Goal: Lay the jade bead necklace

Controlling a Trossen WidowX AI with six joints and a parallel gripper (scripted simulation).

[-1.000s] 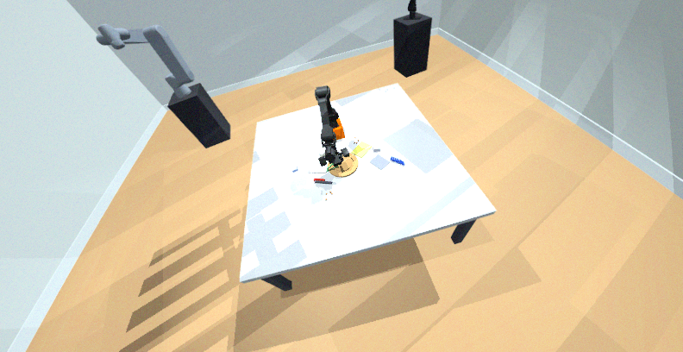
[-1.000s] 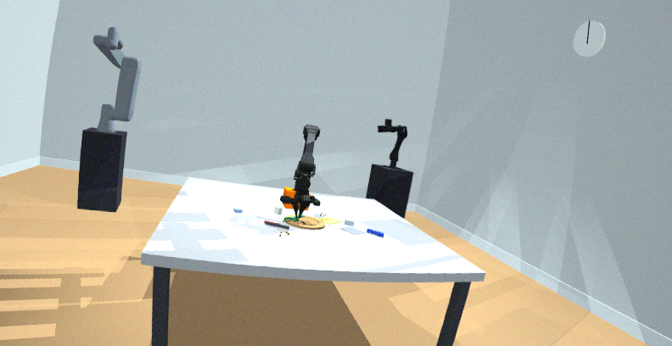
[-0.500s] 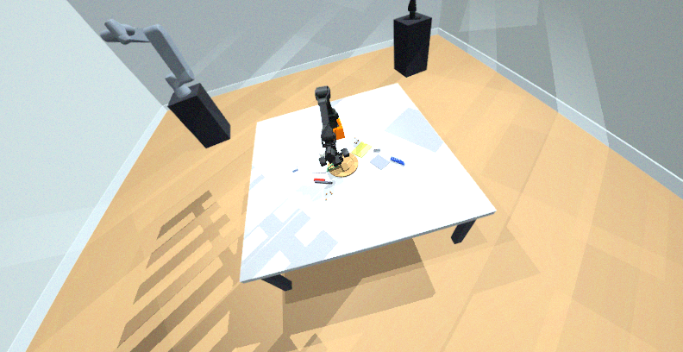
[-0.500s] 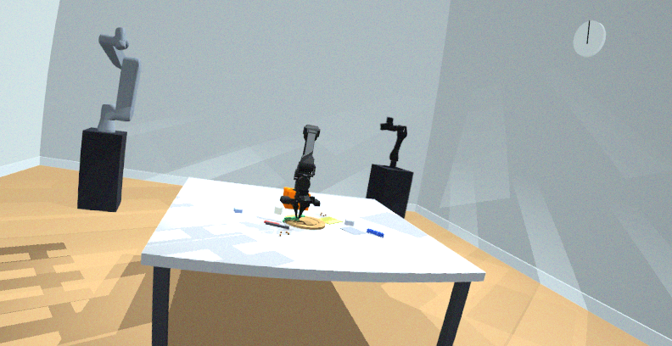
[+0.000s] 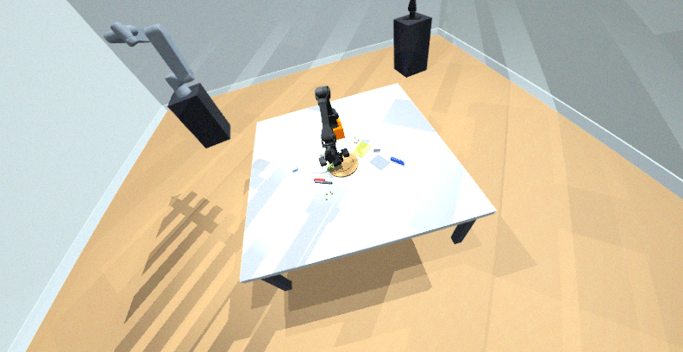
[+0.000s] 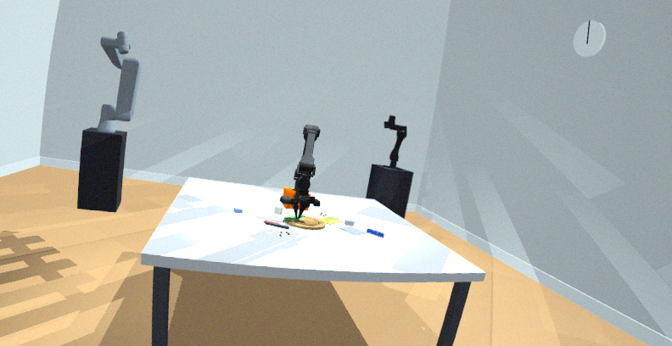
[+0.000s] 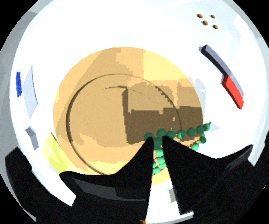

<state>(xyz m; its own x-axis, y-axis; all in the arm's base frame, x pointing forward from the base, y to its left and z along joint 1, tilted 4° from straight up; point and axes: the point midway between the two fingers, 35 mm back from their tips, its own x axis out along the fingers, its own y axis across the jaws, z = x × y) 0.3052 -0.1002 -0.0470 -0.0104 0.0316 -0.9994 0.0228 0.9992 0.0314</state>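
White table (image 5: 382,206) (image 6: 282,253) (image 7: 135,25), edges well apart from round board (image 5: 351,168) (image 6: 310,224) (image 7: 92,90); pincer (image 5: 336,165) (image 6: 298,217) (image 7: 158,138) grips jade necklace (image 5: 329,168) (image 6: 288,220) (image 7: 191,132) (near rim).

Round bead board (image 5: 351,170) (image 6: 314,226) (image 7: 92,65): wood-look, matt, smooth; jade necklace beads (image 7: 161,133) at five o'clock: smooth, matt.

The jade bead necklace (image 5: 329,167) (image 6: 287,220) (image 7: 191,132) consists of round green beads — strung, bunched in folded strands at the edge of the bead board (image 5: 352,169) (image 6: 316,226) (image 7: 105,65), partly beyond its rim. The board is a round, tan disc — flat on the table, with a thin circular groove.
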